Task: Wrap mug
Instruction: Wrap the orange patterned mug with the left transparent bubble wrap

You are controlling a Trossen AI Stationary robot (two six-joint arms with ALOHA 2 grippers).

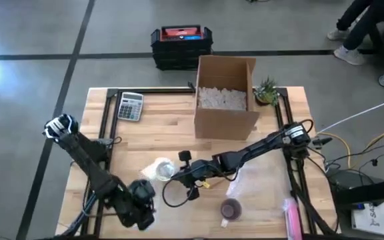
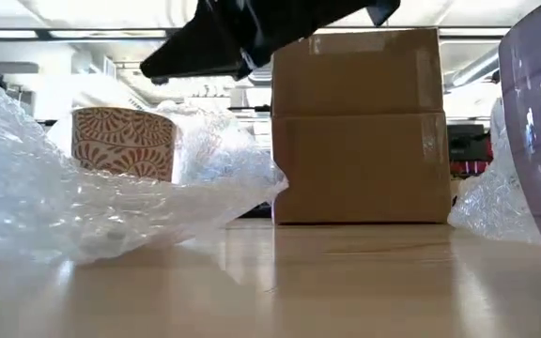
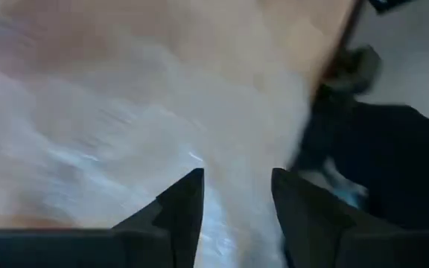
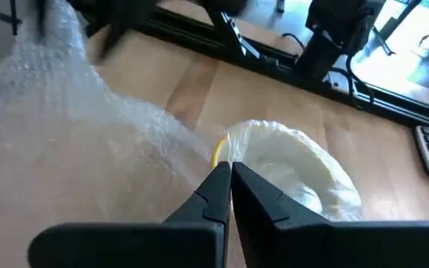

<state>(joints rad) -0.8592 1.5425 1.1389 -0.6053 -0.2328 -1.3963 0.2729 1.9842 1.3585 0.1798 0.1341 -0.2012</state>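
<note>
A: From above, we see the right gripper (image 1: 187, 175) stretched toward the middle of the table (image 1: 159, 133), right at a mug (image 1: 165, 170) swathed in bubble wrap (image 1: 153, 168). The left gripper (image 1: 141, 215) sits low near the front edge. A purple cup (image 1: 231, 209) stands apart toward the front, and an open cardboard box (image 1: 225, 100) of white packing fill sits at the back, with a calculator (image 1: 130, 106) and a small plant (image 1: 267, 91) to either side. A black and red case (image 1: 181, 41) is on the floor behind; we can't read its label.

B: At table height, we find a patterned mug (image 2: 122, 141) behind folds of bubble wrap, the box beside it, the purple cup's wall close at the right edge. No writing shows on the box.

A: The left wrist view shows us that gripper's fingers (image 3: 183, 208) apart over blurred wrap, holding nothing we can make out.

B: In the right wrist view we see the fingers (image 4: 218, 190) pressed together at the wrapped mug's rim; whether wrap is pinched between them, we can't tell.
</note>
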